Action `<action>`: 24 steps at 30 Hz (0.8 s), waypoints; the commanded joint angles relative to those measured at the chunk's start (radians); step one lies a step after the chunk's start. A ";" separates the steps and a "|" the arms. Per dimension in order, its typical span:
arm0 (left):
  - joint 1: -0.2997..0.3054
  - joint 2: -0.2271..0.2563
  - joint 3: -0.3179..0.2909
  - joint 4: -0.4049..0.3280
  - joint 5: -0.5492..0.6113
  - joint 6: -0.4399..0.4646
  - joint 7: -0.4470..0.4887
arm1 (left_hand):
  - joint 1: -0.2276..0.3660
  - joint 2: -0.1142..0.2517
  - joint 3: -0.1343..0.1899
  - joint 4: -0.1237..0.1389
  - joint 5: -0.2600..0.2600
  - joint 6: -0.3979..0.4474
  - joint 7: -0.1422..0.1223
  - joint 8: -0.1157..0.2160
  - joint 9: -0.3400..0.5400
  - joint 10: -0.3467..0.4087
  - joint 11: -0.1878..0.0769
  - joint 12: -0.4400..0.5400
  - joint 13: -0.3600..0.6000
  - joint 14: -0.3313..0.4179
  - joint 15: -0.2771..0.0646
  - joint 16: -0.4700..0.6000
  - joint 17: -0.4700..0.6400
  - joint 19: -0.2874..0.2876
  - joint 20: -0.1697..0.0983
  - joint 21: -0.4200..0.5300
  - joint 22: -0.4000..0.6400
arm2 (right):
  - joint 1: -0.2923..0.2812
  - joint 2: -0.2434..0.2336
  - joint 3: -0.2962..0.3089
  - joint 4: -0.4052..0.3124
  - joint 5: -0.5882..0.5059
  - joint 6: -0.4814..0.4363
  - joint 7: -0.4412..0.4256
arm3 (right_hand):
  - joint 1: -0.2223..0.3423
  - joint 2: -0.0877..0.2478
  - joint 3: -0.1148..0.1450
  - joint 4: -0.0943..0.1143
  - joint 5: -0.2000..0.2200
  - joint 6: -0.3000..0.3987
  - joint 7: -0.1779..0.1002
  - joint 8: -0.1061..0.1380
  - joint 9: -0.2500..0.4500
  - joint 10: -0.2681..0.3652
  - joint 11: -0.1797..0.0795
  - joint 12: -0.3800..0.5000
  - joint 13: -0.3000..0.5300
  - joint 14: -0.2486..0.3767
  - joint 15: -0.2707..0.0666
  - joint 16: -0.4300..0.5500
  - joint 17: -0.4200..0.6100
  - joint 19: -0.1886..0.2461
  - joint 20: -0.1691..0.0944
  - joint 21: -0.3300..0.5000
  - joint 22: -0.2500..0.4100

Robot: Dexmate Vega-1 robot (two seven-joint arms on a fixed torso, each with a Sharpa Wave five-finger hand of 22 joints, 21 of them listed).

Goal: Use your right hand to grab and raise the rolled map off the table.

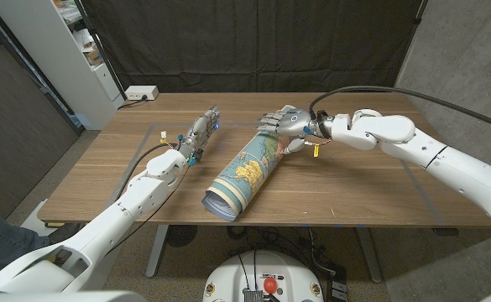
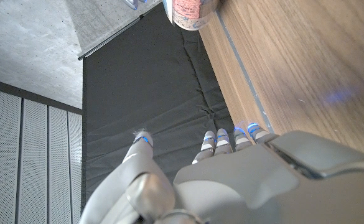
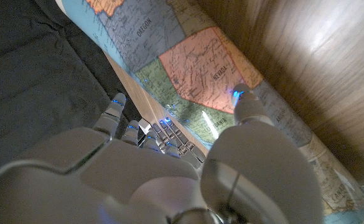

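Our right hand (image 1: 285, 126) sits over the far end of the rolled map (image 1: 243, 173) on the table (image 1: 354, 184), fingers spread around it, not yet clenched.

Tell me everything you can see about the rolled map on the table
The rolled paper map is a printed tube, blue with yellow and pastel regions. It lies on its side on the wooden table, running diagonally, its open end with coiled layers nearest the robot. The right robot hand is at its far end, thumb on its surface.
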 commanded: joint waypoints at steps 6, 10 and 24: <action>0.001 0.000 0.001 -0.005 0.000 0.006 0.003 | 0.000 0.012 0.005 -0.005 0.003 -0.001 -0.005 0.004 0.005 0.001 -0.002 0.003 0.004 -0.001 0.009 0.005 0.006 -0.063 0.007 0.000 0.005 | 0.026 0.022 -0.034 0.028 -0.014 0.017 -0.001 | -0.010 0.002 -0.005 0.004 0.010 -0.056 0.004 0.015 0.002 -0.066 -0.001 0.013 0.002 -0.004 -0.001 0.010 0.002 0.010 0.001 0.010 0.002; 0.001 -0.001 0.001 -0.001 -0.001 0.006 0.004 | 0.000 0.012 0.005 -0.005 0.003 -0.001 -0.004 0.004 0.005 0.001 -0.002 0.003 0.004 -0.002 0.009 0.005 0.006 -0.063 0.007 0.000 0.005 | 0.031 0.026 -0.042 0.034 -0.020 0.019 -0.002 | -0.011 0.003 -0.006 0.005 0.013 -0.048 0.003 0.018 0.002 -0.062 -0.004 0.015 0.002 -0.003 -0.004 0.011 0.002 0.011 0.001 0.010 0.002; -0.004 -0.010 0.004 0.016 -0.002 -0.001 -0.003 | -0.001 0.013 0.004 -0.006 0.003 -0.001 -0.004 0.004 0.005 0.002 -0.003 0.003 0.004 -0.003 0.009 0.005 0.006 -0.065 0.009 0.000 0.005 | 0.047 0.033 -0.069 0.035 -0.058 0.011 0.030 | -0.015 0.008 -0.010 0.007 0.029 0.016 -0.020 0.039 0.001 -0.010 -0.026 0.035 0.001 0.007 -0.009 0.016 0.001 0.017 0.001 0.010 0.002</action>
